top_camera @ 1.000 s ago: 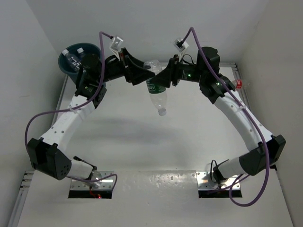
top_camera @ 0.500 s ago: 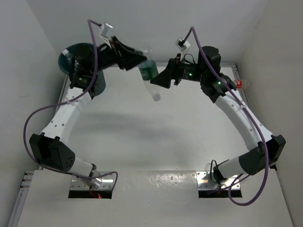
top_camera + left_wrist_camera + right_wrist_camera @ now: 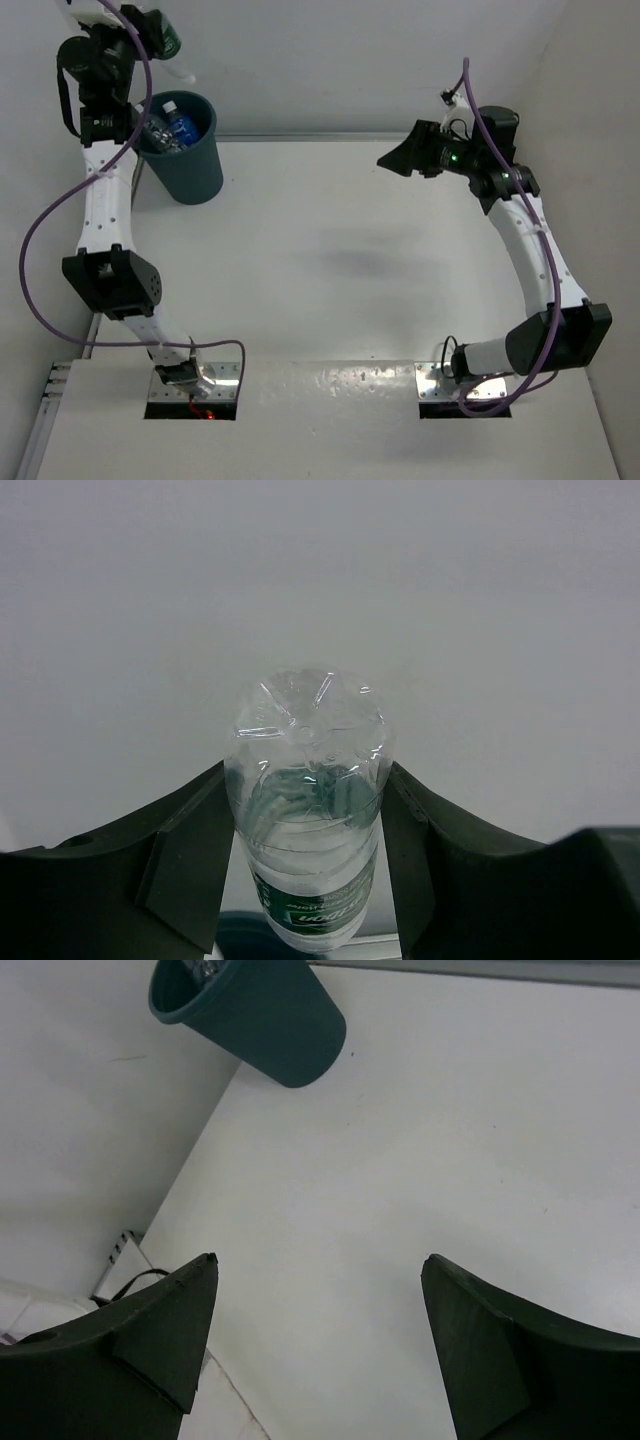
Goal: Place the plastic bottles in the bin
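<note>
Up high at the far left, the left gripper (image 3: 308, 780) has a clear plastic bottle (image 3: 310, 830) pinched between its two dark fingers, jaws closed in on the bottle's sides. The wrist camera gives us its base end: a petal-shaped bottom, crinkled clear walls, and further down a green label band. There's white lettering on that band, but it's partly cut off and too small to read.

In the overhead view the bottle hangs tilted in the air above the bin (image 3: 192, 175). Its white cap end points down toward the rim, clear of it. The bin is a dark teal round bucket, wider at the top, standing upright in the far-left corner of the table (image 3: 330, 260).

Inside it lies a blue-labelled bottle (image 3: 181, 127) with a white cap, and a second clear bottle (image 3: 155, 135) sits beside it. No writing is legible on either.

Over on the right, the right gripper (image 3: 320, 1260) hangs above the table, jaws spread wide, nothing between them.
</note>
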